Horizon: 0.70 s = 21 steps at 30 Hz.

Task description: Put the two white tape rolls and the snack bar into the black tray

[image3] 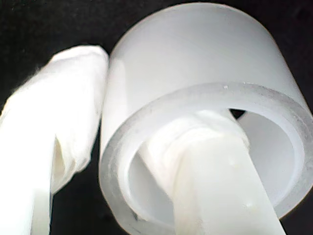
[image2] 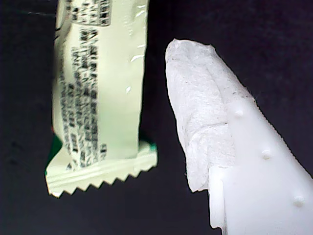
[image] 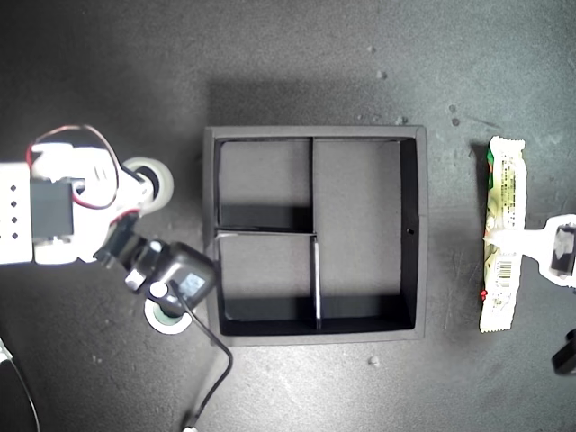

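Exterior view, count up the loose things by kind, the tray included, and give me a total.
White tape rolls: 2, one at the second end effector, another partly hidden under that arm's camera
Snack bars: 1, with the first end effector over it
Black trays: 1, nothing in its compartments
Total: 4

A dark, matte table [image: 297, 63] was seen filling the exterior view, its surface mottled with faint grey scuffs. Small pale specks [image: 381, 74] were scattered across it toward the top of that view, with further specks [image: 454, 115] toward the exterior view's upper right. One more crumb [image: 373, 361] was noted low in that view. The same dark surface [image2: 195, 19] was shown as the background of the first wrist view, and it [image3: 29, 24] was seen again in the second wrist view.
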Motion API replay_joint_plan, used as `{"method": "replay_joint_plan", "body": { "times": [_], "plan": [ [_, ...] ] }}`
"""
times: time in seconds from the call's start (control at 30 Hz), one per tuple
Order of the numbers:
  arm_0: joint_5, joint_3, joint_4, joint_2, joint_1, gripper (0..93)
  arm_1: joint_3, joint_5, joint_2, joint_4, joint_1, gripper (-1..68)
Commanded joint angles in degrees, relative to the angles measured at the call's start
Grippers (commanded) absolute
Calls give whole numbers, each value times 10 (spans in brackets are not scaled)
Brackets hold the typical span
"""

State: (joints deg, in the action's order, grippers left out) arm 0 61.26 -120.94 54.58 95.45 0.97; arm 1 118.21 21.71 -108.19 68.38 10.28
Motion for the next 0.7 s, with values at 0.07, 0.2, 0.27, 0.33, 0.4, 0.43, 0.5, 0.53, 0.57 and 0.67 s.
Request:
{"method": "replay_joint_plan", "body": {
  "times": [0.07,0.2,0.27,0.33,0.4,0.43,0.5,0.53,0.57,0.67],
  "plan": [
    [9,1,47,94,-1,0,59,4,1,-100,2,231],
    [4,43,115,159,2,0,104,18,23,-179,3,222],
    [-1,83,156,172,5,0,105,23,54,-208,2,209],
    [-7,129,193,171,9,0,91,26,91,-228,0,186],
    [-15,181,225,159,14,0,71,27,120,-232,0,163],
    [-19,207,238,150,16,0,63,27,127,-234,0,146],
    [-28,260,261,131,17,0,58,27,129,-233,4,117],
    [-35,287,271,120,17,0,53,29,129,-224,7,104],
    [-42,312,281,106,16,0,47,32,129,-214,11,86],
    [-62,379,301,68,8,0,16,40,128,-170,30,57]
  ]
}}
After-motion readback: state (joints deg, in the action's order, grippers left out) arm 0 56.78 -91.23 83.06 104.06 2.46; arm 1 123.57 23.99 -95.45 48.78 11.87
